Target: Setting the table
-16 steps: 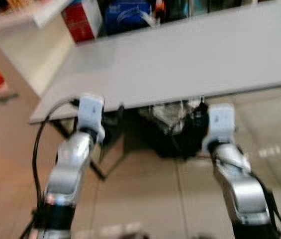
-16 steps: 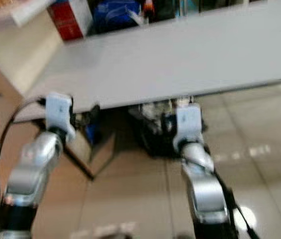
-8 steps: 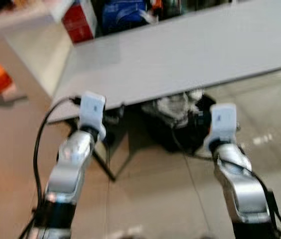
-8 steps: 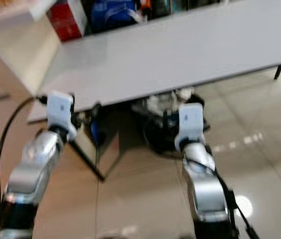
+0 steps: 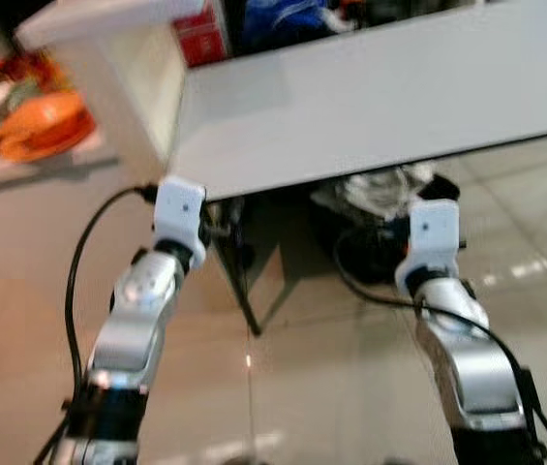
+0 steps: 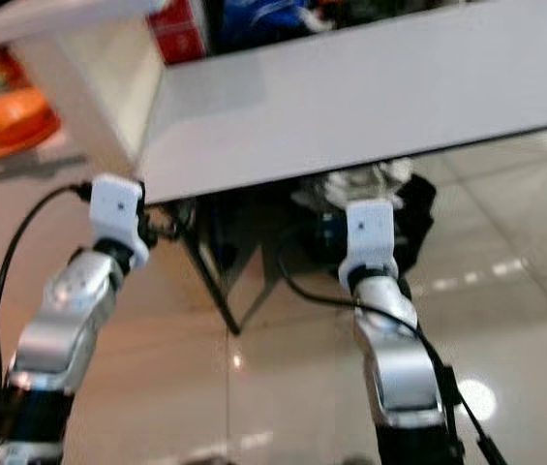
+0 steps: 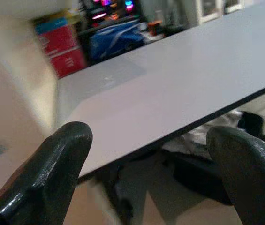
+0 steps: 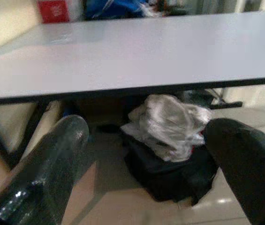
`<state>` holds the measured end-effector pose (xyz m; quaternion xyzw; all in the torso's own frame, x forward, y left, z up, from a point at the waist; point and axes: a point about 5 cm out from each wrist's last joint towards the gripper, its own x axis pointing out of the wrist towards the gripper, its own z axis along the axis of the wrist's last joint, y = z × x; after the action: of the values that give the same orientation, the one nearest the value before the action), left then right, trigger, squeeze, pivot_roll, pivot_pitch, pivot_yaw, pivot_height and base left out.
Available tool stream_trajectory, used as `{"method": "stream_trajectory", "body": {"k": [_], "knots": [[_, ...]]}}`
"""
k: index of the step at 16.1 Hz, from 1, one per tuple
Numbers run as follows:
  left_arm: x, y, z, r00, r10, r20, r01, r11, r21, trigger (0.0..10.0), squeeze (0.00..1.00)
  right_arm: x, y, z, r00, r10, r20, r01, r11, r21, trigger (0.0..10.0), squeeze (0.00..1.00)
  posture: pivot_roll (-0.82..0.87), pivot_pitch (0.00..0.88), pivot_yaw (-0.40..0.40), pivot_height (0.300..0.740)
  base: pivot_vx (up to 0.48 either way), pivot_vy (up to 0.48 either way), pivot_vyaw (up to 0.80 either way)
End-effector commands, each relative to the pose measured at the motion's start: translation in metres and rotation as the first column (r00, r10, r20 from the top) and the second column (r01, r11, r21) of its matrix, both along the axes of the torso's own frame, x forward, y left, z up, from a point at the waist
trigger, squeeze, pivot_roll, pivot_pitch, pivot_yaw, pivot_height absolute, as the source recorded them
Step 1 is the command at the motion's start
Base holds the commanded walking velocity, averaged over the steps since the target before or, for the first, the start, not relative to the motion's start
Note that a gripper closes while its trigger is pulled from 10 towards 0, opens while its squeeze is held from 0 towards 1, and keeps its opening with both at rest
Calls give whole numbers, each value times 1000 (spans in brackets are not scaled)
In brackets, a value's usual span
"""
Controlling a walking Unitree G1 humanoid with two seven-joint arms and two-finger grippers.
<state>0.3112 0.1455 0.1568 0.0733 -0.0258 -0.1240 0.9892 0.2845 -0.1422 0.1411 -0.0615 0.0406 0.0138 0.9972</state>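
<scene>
The view swings left and the blur eases: the counter [image 5: 379,97] slides rightward in frame, a white cabinet [image 5: 118,58] now fills the upper left, and orange dishes [image 5: 45,126] come into sight beside it.

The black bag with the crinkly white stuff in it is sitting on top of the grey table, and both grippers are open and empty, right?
Not quite. The black bag with the crinkly white stuff sits on the floor under the grey table, as the right wrist view shows. The left gripper and right gripper are indeed open and empty.
</scene>
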Motion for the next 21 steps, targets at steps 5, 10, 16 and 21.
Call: {"method": "stream_trajectory", "body": {"k": [5, 10, 16, 21], "knots": [[-5, 19, -5, 996, 87, -12, -87, 996, 22, 10000, 0, 3, 11, 1, 998, 59, 5, -59, 998, 2, 10000, 0, 0, 18, 130, 740, 0, 403, 0], [-18, 24, -15, 979, 204, -24, -205, 978, -25, 10000, 0, 5, 12, 4, 989, 145, -17, -146, 988, -58, 10000, 0, -28, 26, 24, 740, 0, 405, 0], [-27, 9, -25, 984, 169, -58, -171, 984, -41, 10000, 0, 1, 4, 5, 989, 144, -26, -146, 984, -101, 10000, 0, -67, 45, 54, 740, 0, 408, 0], [-32, 7, -20, 982, 183, -38, -184, 982, -51, 10000, 0, -3, 1, 4, 988, 148, -44, -151, 985, -82, 10000, 0, -64, 61, 1, 740, 0, 408, 0]]}}
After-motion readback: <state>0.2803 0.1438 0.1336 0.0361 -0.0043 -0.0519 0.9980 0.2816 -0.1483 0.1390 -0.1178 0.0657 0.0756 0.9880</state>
